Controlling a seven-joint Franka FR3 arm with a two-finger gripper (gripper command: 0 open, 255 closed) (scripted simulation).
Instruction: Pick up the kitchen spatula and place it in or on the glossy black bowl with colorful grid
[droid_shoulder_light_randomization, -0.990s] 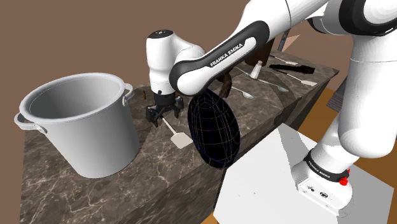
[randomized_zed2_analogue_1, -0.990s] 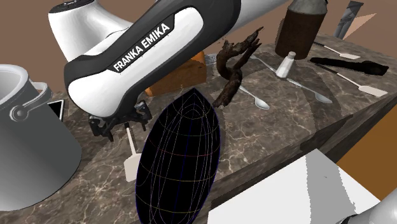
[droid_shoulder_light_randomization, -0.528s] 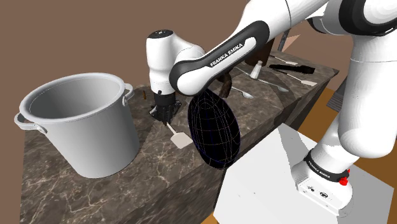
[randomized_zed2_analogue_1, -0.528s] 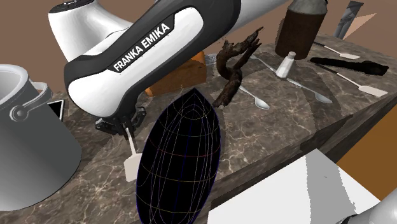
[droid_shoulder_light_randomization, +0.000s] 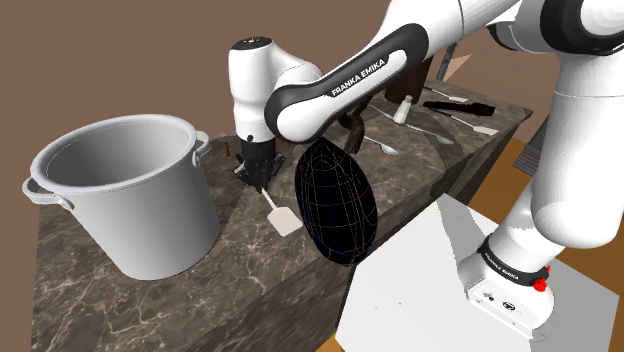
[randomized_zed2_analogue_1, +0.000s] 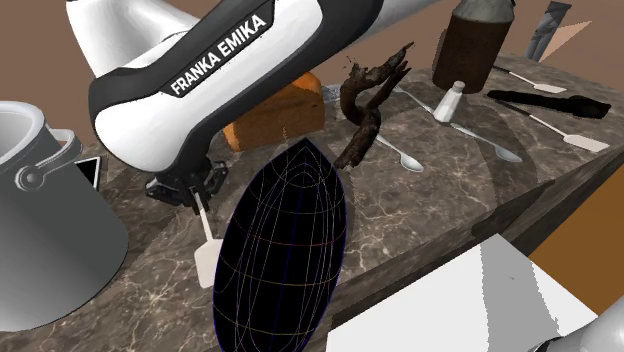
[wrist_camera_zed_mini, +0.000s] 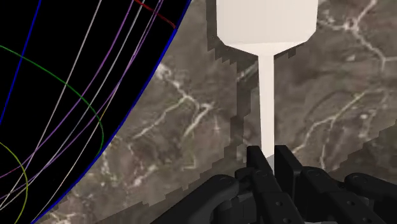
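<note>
Dark veined marble counter (droid_shoulder_light_randomization: 185, 300). At the shoulder view's left stands a large grey stockpot (droid_shoulder_light_randomization: 125, 190). Beside it are a white spatula (droid_shoulder_light_randomization: 285, 220), blade low over the stone (contact cannot be told), and a black bowl (droid_shoulder_light_randomization: 335, 205) with coloured grid lines, standing on edge at the counter's near side. Further along: a brown loaf (randomized_zed2_analogue_1: 275, 112), a dark twisted branch (randomized_zed2_analogue_1: 365, 110), a spoon (randomized_zed2_analogue_1: 405, 157), a pale shaker (randomized_zed2_analogue_1: 450, 100), a brown bottle (randomized_zed2_analogue_1: 478, 50), a black brush (randomized_zed2_analogue_1: 550, 103), a second white spatula (randomized_zed2_analogue_1: 588, 143)

The pale flat-bladed spatula (droid_shoulder_light_randomization: 284, 219) is just beside the black grid-lined bowl (droid_shoulder_light_randomization: 335, 205) standing on edge.
</note>
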